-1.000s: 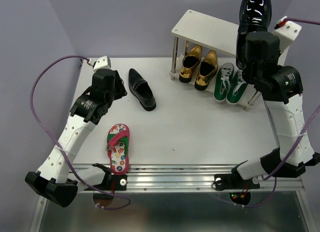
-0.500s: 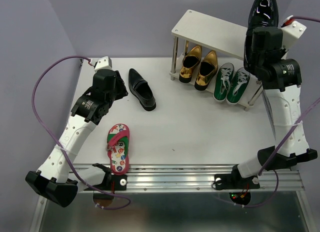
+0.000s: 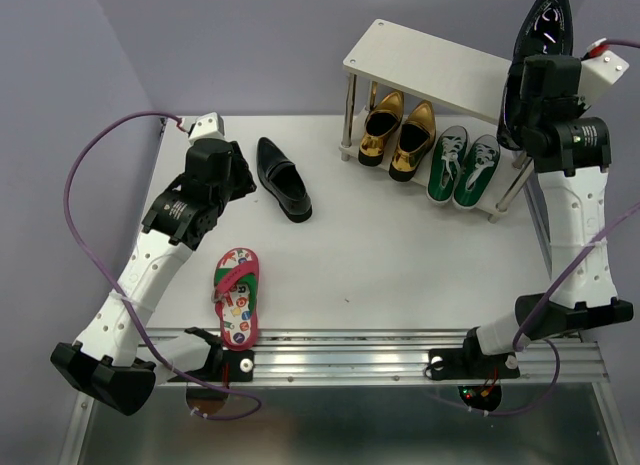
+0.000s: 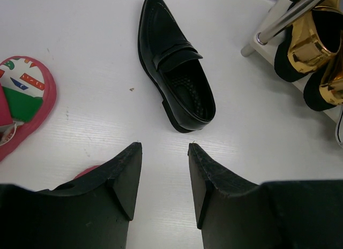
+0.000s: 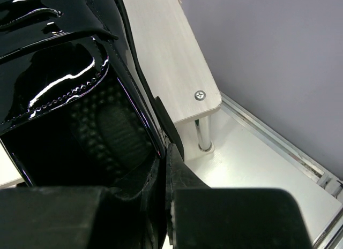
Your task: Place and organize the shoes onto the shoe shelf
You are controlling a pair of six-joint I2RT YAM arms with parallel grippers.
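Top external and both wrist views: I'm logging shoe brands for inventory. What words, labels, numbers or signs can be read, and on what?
No text can be read in any view.
On the flip-flop: coloured dots on the footbed; any marks in them are too small to read.
On the held black loafer: textured insole, no brand showing.
On the black loafer on the table: the same.

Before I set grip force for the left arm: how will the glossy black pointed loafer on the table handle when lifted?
The glossy black pointed loafer holds its shape empty, so it is probably stiff. Its shiny upper likely slips; pinching the open collar seems safer. Flat on its sole, it should slide rather than tip.
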